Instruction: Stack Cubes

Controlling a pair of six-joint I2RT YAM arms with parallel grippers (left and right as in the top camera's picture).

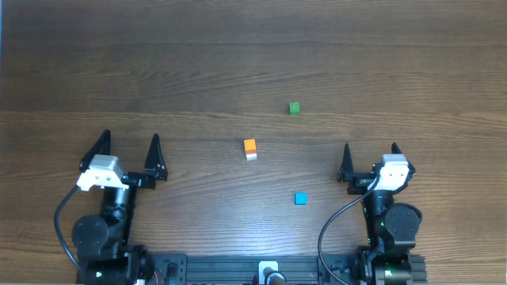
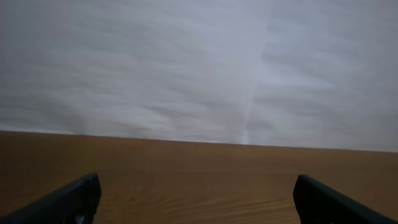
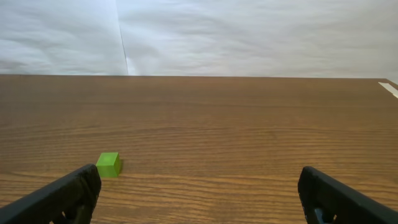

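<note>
top view: two black robot arms stand at the near edge of a dark brown wooden table (image 1: 158,63) with fine, straight grain. each arm is folded low over its base, with the wrist pointing away across the table. the left hand (image 1: 131,136) has two thin, pointed black fingers spread wide apart with nothing between them, and a white housing (image 1: 101,166) sits behind them. the right hand (image 1: 370,147) is spread the same way, its fingers apart over bare wood. a black cable (image 1: 57,226) loops from each wrist down to its base.

four small, sharp-edged cubes lie on the table. the green cube (image 1: 294,108) is farthest out, beyond the right hand and a little toward the middle. the orange cube (image 1: 249,145) is near the centre, touching a white cube (image 1: 251,157). whether it rests on top of it or just beside it cannot be told. the blue cube (image 1: 300,198) lies nearest the bases, near the right arm and well apart from the other cubes.

left wrist view: the left hand's dark, matte fingers (image 2: 74,199) are wide apart above smooth wood. a pale, wrinkled backdrop (image 2: 186,62) hangs behind the table's far edge.

right wrist view: the right hand's fingers (image 3: 68,196) are also wide apart. the green cube (image 3: 109,165) sits flat on the wood beyond the tip of one finger, apart from it.
</note>
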